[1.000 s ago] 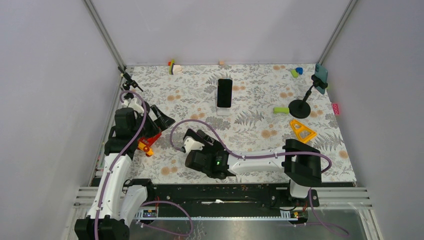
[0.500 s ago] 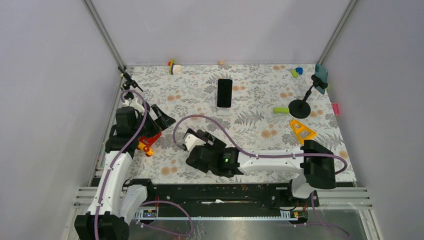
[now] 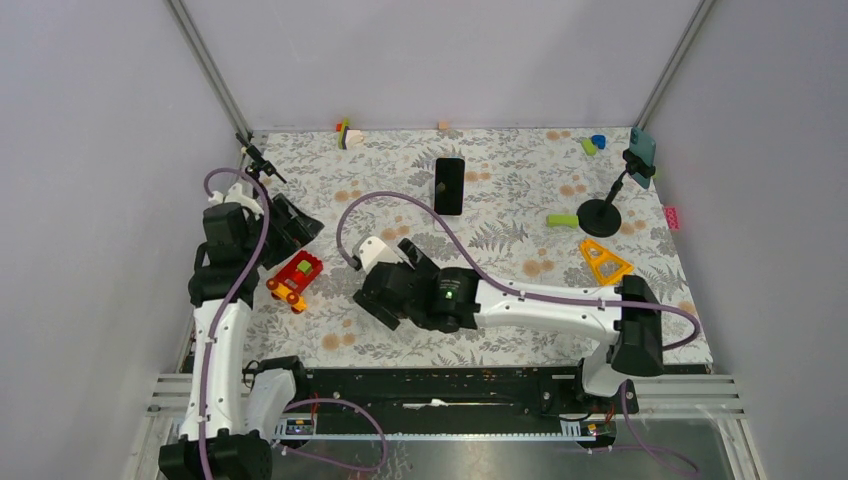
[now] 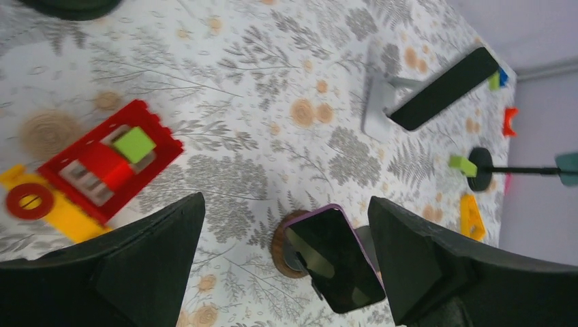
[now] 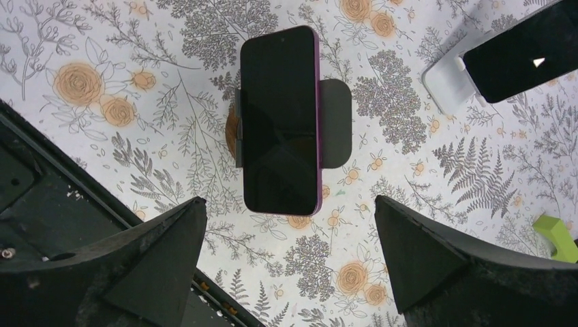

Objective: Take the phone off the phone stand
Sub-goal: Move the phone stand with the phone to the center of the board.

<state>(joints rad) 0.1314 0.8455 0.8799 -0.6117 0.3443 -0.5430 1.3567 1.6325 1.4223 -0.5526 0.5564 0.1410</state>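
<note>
**Right gripper poised over the phone, before the grasp**

In the right wrist view the phone (image 5: 279, 119), with a dark screen and purple edge, sat at the centre of the frame. It was held in the dark cradle of the phone stand (image 5: 335, 122), whose round wooden foot showed at the phone's left edge. The right gripper (image 5: 287, 204) hung above it with its fingers (image 5: 143, 259) spread wide, one at the lower left and one at the lower right, and neither touched the phone.

The left gripper (image 4: 286, 201) was likewise spread and empty. Its view showed the same phone at lower centre, a red toy car (image 4: 102, 163) at the left, and a second phone (image 4: 446, 88) on a white stand (image 4: 376, 109) at the upper right. In the top view the right arm hid the task's phone.

The step in hand appeared to be the final approach. The fingers already straddled the phone's width, so a straight descent should serve — provided the pads met the long edges clear of the cradle's side tabs and closed evenly, never on the screen. The lift would best follow the line of the cradle. The stand looked light and might rise or tip with the phone.
</note>
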